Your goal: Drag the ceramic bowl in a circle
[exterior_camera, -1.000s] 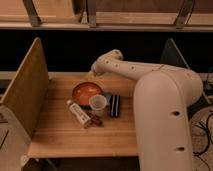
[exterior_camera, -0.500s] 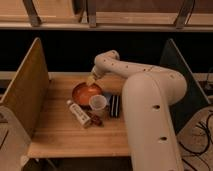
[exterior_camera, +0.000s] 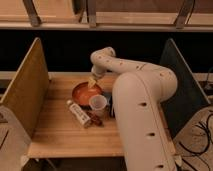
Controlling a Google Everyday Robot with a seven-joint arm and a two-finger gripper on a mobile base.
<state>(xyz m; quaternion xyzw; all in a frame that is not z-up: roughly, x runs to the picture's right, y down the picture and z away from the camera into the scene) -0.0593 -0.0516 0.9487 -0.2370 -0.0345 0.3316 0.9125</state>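
Note:
The ceramic bowl [exterior_camera: 85,92] is a round, shallow, orange-red bowl near the middle of the wooden table [exterior_camera: 55,132]. My gripper [exterior_camera: 92,83] reaches down from the white arm [exterior_camera: 135,90] and hovers above the far part of the bowl, not touching it. A small clear plastic cup [exterior_camera: 98,104] stands just in front and right of the bowl.
A white tube-like package [exterior_camera: 78,113] and a small dark red item [exterior_camera: 96,119] lie in front of the bowl. A dark object [exterior_camera: 111,107] lies partly hidden behind the arm. Wooden side panels [exterior_camera: 27,85] and a dark panel [exterior_camera: 177,75] flank the table.
The arm has swung closer to the camera and the gripper has come down closer above the far part of the bowl. The bowl has not moved.

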